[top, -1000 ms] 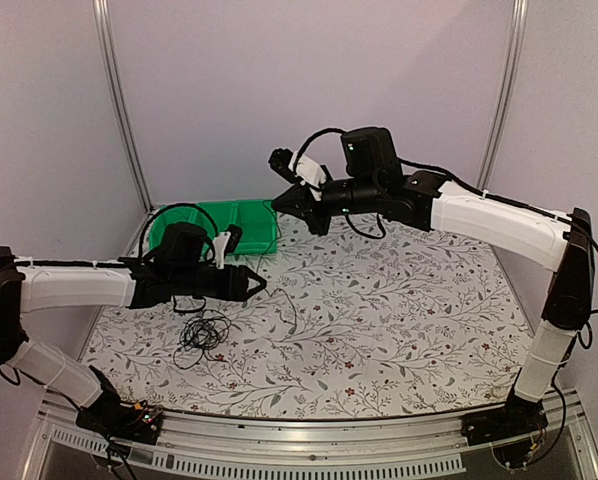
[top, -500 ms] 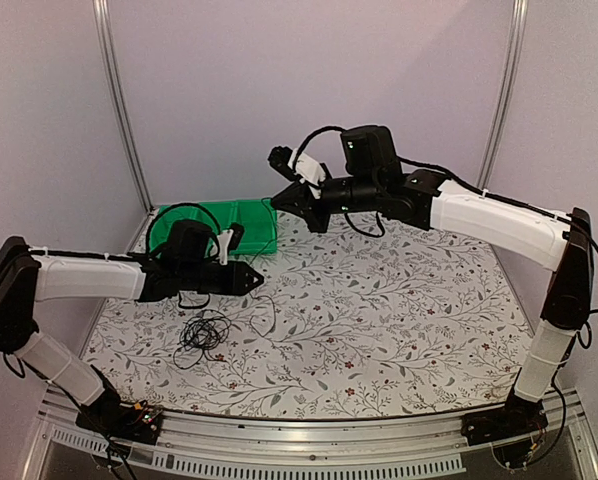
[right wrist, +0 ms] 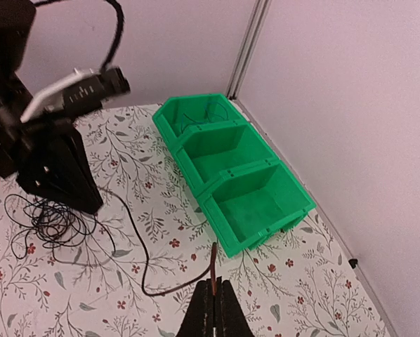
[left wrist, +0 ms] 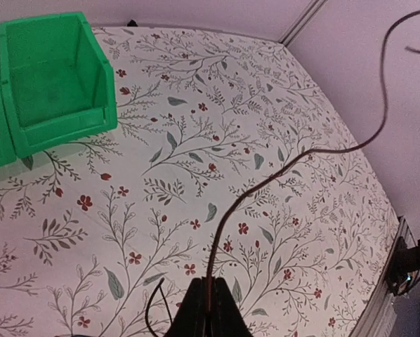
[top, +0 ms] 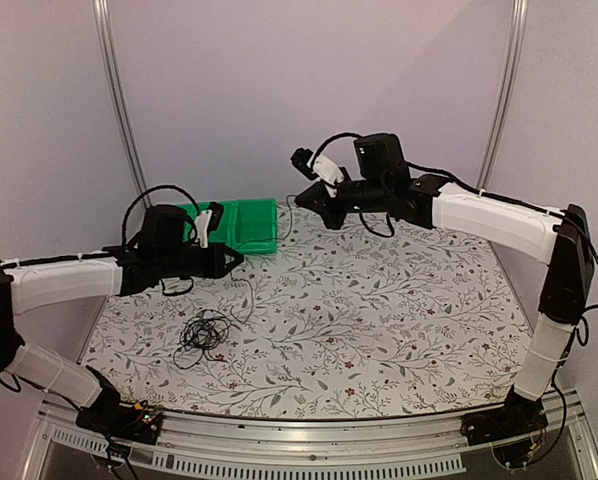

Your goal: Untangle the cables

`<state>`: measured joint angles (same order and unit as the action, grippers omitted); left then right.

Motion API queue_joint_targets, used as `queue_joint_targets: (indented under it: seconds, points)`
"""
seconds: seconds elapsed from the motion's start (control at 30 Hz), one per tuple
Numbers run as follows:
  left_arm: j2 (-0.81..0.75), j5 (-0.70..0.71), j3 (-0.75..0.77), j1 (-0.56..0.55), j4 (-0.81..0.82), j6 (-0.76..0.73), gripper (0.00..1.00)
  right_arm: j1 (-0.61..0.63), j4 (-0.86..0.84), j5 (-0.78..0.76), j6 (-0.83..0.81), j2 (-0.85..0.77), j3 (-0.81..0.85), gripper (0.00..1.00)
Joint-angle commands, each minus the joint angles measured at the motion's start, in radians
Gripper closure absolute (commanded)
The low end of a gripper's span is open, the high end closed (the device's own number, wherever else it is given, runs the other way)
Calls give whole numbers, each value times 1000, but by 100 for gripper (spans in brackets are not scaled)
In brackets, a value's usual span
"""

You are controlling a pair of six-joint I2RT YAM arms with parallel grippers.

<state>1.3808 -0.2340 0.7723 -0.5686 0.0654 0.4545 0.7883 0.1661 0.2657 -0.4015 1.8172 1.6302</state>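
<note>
Black, thin wire (left wrist: 215,239) is pinched by both claws: the left claw (left wrist: 207,284) is shut tight on it, and the right claw (right wrist: 213,284) is shut on its brownish tip. The wire runs slack and diagonal, rising from the left claw to the right. The other cables (top: 204,335) lie coiled on the flowered tabletop (top: 399,330), in front of the green bin (top: 241,225).

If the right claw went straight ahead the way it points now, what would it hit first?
Likely the nearest compartment of the green plastic bin. Depth is unclear, so the right claw might pass above its rim.
</note>
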Motion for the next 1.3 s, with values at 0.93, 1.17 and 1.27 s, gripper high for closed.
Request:
queue_joint_targets:
  seconds: [0.93, 1.17, 1.27]
  points:
    - [157, -65, 358, 434, -82, -106, 100, -43, 123, 136, -45, 105, -158, 69]
    - [281, -28, 446, 433, -32, -113, 100, -46, 153, 98, -106, 15, -227, 68]
    - [339, -5, 499, 434, -31, -134, 100, -47, 162, 88, -122, -22, -257, 68]
